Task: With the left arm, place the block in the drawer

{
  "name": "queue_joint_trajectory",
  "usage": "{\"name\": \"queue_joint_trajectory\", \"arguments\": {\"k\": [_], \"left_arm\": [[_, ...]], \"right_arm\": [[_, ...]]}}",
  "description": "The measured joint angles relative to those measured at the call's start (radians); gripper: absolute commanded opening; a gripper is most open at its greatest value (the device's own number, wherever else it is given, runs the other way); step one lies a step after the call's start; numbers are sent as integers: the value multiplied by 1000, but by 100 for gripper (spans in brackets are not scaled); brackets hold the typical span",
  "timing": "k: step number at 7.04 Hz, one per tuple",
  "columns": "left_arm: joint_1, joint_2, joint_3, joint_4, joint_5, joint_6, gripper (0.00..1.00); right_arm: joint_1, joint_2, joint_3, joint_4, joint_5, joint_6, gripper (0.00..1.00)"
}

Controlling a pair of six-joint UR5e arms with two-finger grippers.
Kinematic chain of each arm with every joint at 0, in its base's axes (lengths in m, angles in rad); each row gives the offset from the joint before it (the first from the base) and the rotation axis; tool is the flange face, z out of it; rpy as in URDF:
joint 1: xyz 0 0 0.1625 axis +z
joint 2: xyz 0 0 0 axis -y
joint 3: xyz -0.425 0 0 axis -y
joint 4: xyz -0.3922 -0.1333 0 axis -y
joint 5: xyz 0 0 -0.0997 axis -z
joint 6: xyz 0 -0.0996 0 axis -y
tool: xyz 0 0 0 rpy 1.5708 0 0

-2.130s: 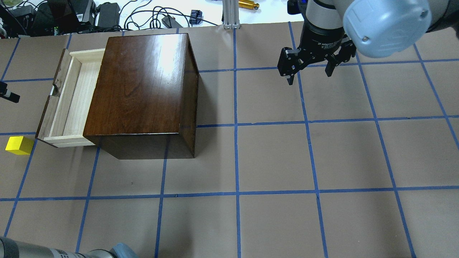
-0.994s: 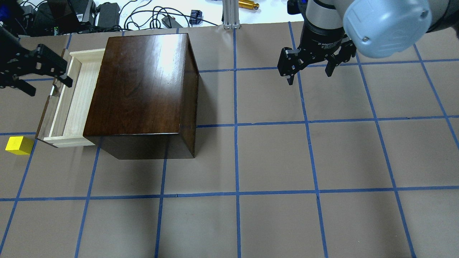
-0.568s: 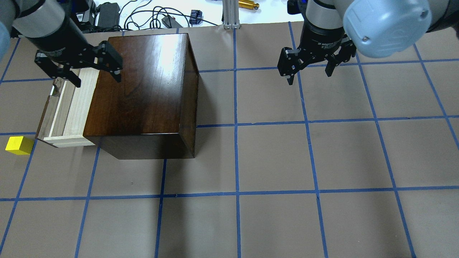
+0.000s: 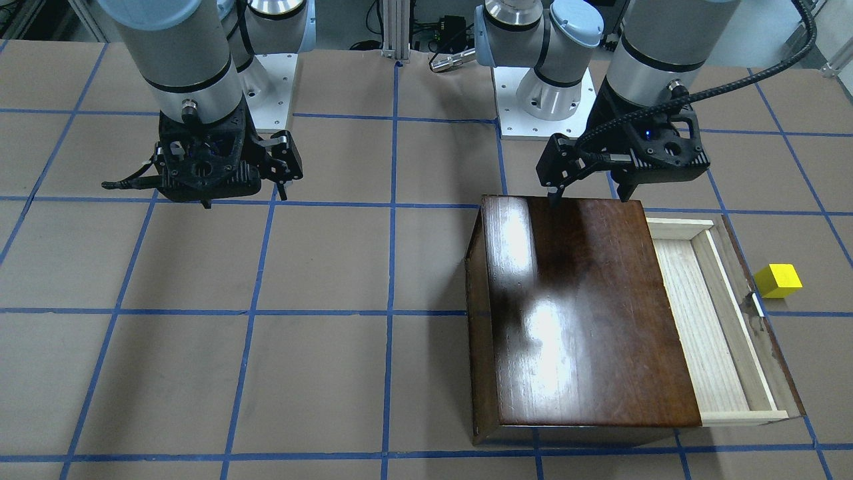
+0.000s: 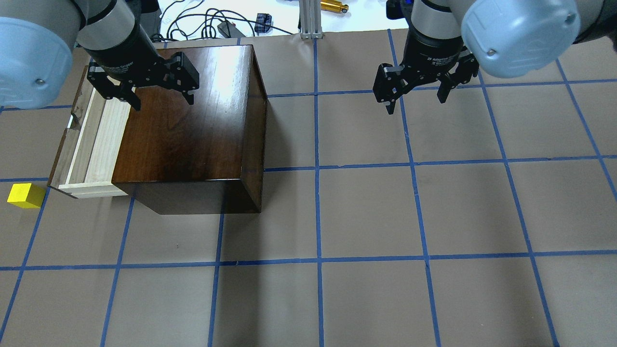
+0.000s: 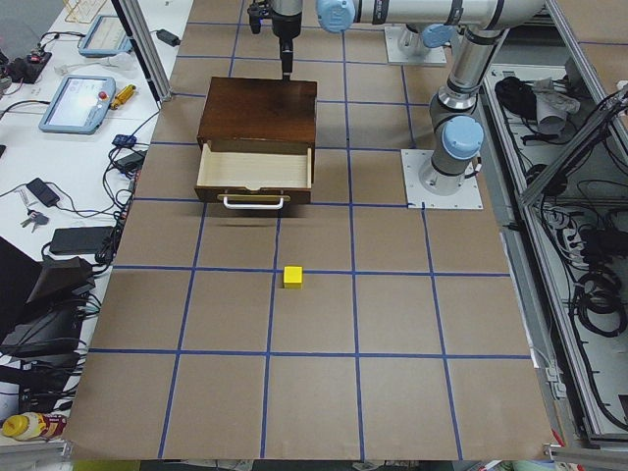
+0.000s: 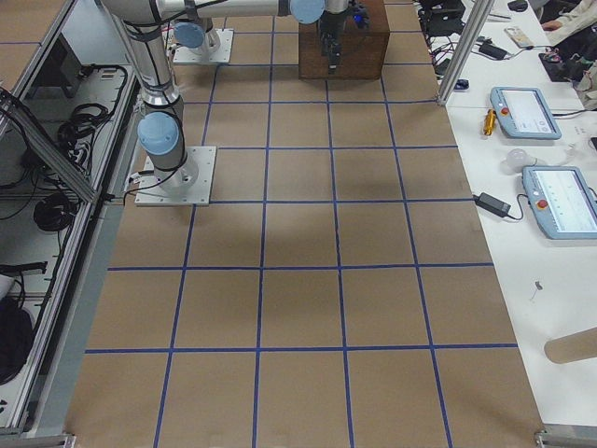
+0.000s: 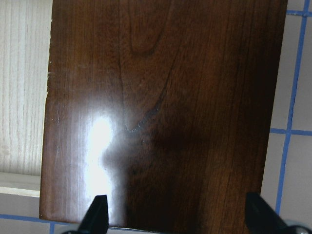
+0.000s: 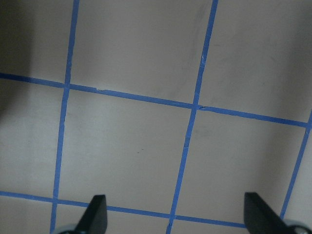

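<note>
The yellow block (image 5: 26, 195) lies on the table near the front corner of the open drawer (image 5: 102, 144), outside it; it also shows in the front view (image 4: 778, 280) and the left side view (image 6: 292, 277). The pale drawer (image 4: 690, 320) sticks out of the dark-brown box (image 5: 188, 111) and holds nothing. My left gripper (image 5: 163, 103) hangs open and empty above the box's top, near its back edge (image 4: 588, 197); its wrist view shows the glossy box top (image 8: 161, 112) below the fingers. My right gripper (image 5: 415, 105) is open and empty over bare table.
Cables and power bricks (image 5: 193, 19) lie beyond the table's far edge. The arms' base plates (image 4: 553, 100) stand on the robot's side of the table. Blue tape lines grid the brown table cover. Tablets (image 6: 78, 98) lie on a side bench.
My left arm has swung in from the left edge, across the drawer, to above the box's top, gripper still open. The block, drawer and right arm have not moved.
</note>
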Motion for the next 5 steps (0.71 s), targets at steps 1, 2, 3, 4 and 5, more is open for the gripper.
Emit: {"name": "queue_joint_trajectory", "arguments": {"k": [1, 2, 3, 4, 5], "left_arm": [[2, 1, 3, -2, -3, 13, 100], [5, 2, 5, -5, -4, 34, 100], [9, 4, 6, -8, -4, 61, 100], [16, 6, 7, -11, -4, 75, 100], [20, 7, 7, -12, -5, 80, 100]], "right_arm": [[0, 0, 0, 0, 0, 0, 100], [0, 0, 0, 0, 0, 1, 100], [0, 0, 0, 0, 0, 1, 100], [0, 0, 0, 0, 0, 0, 100], [0, 0, 0, 0, 0, 0, 100]]}}
